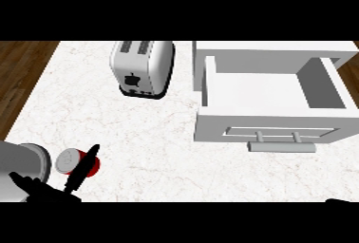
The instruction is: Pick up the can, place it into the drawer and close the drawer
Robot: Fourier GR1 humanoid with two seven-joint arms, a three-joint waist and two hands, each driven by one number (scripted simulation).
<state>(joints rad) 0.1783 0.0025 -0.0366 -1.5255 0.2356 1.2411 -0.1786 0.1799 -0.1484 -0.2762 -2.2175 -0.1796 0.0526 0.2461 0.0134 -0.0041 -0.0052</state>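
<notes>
Left hand (49, 190) at the lower left, fingers straight, one long finger (84, 166) lying against the can's right side, nothing gripped. Can (72, 161) stands upright on the counter (140, 142) just above the palm. Drawer (270, 102) open, far right, well apart.

On the white marble table (140, 142) a red can (72, 161) stands upright at lower left, the left hand (52, 187) beside it with straight fingers touching its right side. A silver toaster (142, 68) sits beyond. The white drawer (273, 90) is open.
</notes>
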